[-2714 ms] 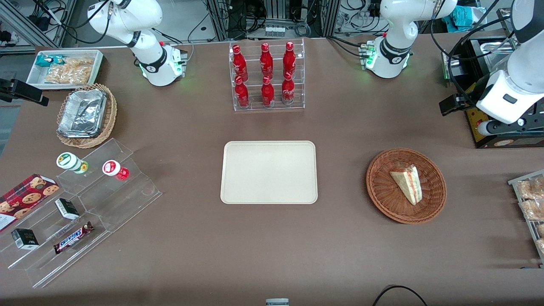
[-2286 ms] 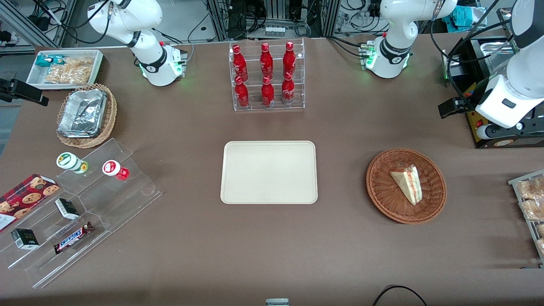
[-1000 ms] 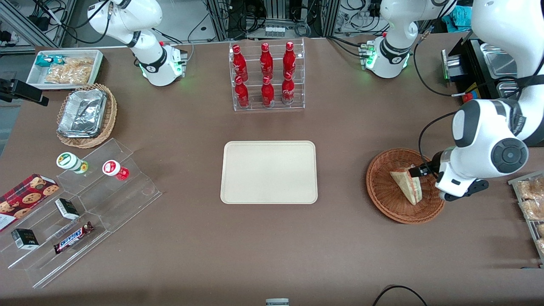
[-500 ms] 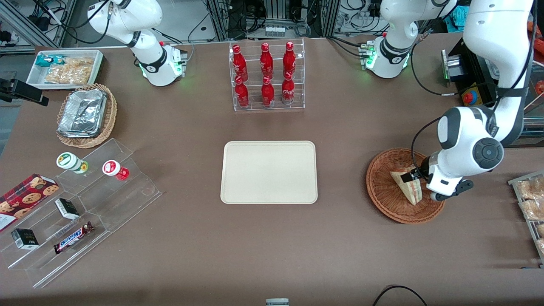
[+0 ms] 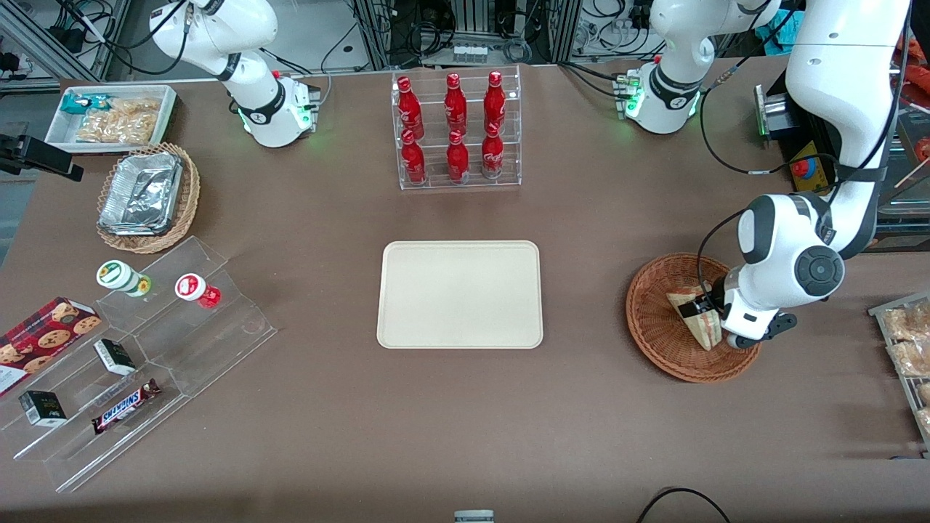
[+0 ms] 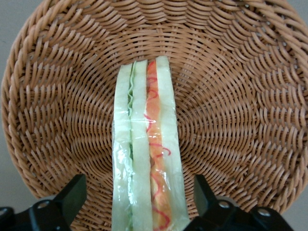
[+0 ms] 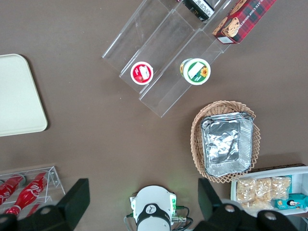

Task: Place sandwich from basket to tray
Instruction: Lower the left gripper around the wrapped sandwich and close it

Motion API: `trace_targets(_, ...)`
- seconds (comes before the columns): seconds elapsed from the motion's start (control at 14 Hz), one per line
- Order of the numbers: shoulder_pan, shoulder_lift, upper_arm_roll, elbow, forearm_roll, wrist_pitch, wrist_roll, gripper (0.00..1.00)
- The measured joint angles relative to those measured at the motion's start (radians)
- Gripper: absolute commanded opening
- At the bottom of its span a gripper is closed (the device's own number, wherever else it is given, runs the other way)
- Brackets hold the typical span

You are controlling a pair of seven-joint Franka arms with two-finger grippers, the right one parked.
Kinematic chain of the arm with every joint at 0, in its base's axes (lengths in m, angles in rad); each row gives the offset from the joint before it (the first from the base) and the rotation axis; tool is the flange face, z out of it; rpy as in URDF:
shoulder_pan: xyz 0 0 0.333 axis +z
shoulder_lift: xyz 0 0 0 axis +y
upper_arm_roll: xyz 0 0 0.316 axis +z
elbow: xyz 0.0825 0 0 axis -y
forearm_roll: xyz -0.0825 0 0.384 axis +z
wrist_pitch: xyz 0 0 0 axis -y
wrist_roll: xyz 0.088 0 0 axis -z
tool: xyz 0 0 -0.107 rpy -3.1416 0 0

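The sandwich (image 5: 699, 325) is a pale bread wedge with orange and green filling, lying in the reddish-brown wicker basket (image 5: 657, 335) toward the working arm's end of the table. My left gripper (image 5: 699, 311) is down inside the basket over the sandwich. In the left wrist view the sandwich (image 6: 144, 163) lies between the two black fingertips (image 6: 74, 192), which stand apart on either side of it with a gap to each; the gripper (image 6: 139, 197) is open. The basket weave (image 6: 231, 106) fills that view. The cream tray (image 5: 460, 294) lies bare at the table's middle.
A clear rack of red bottles (image 5: 455, 131) stands farther from the front camera than the tray. A wire rack of snacks (image 5: 908, 349) sits at the table edge beside the basket. Acrylic steps with snacks (image 5: 138, 349) and a tan basket with foil containers (image 5: 145, 195) lie toward the parked arm's end.
The left arm has swung in from the table's edge and lowered over the basket; its gripper has moved down onto the sandwich. The sandwich has not moved.
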Motion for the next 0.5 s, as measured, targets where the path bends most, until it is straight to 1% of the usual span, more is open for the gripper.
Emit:
trace_targets(0.21,0.0,0.022,0.0,0.0,0.0,0.003,-0.001,0.33)
trace_targets(0.29,0.0,0.027,0.0,0.0,0.0,0.005,-0.001,0.24)
trace_targets(0.36,0.0,0.028,0.0,0.0,0.0,0.007,-0.001,0.18)
trace_targets(0.5,0.0,0.022,-0.001,0.008,0.0,0.007,-0.002,0.15)
